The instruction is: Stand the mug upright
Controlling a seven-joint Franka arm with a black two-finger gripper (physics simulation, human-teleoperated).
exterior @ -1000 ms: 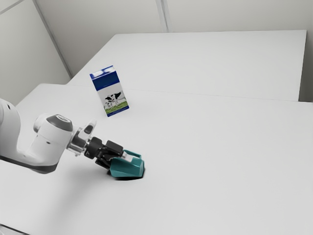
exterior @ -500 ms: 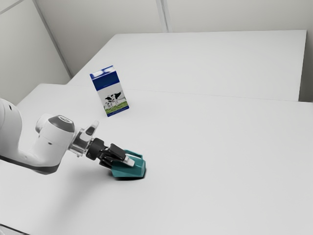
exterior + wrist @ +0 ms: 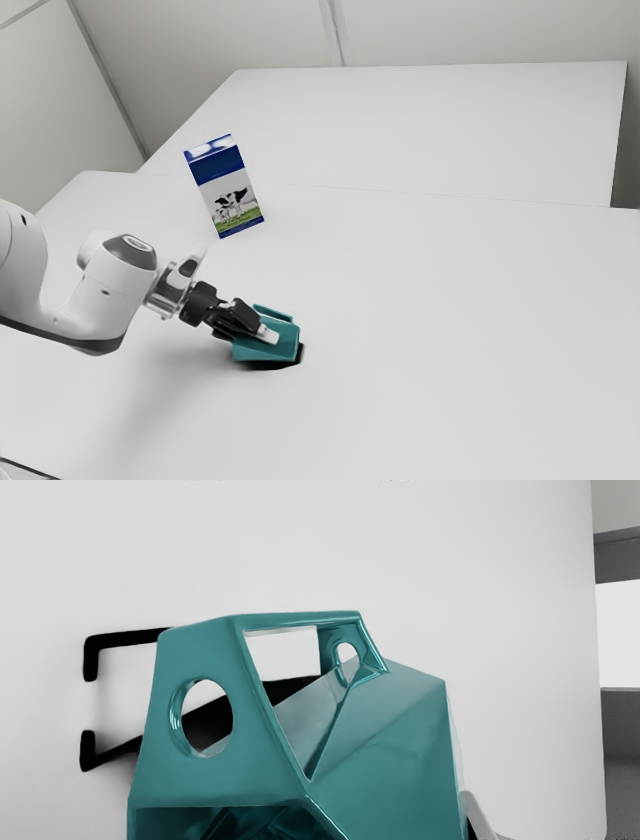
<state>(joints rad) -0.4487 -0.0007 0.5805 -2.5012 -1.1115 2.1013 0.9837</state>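
We're at the righting step, I think – jaws clamped on the tilted mug, seemingly just off the counter – so next we'd rotate it base-down, then lower gently.

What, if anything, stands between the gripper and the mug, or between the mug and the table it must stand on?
Nothing visible does, in either case. The gripper is right at the tipped mug, and I see no other object between the mug and the table. The carton is well apart from both.
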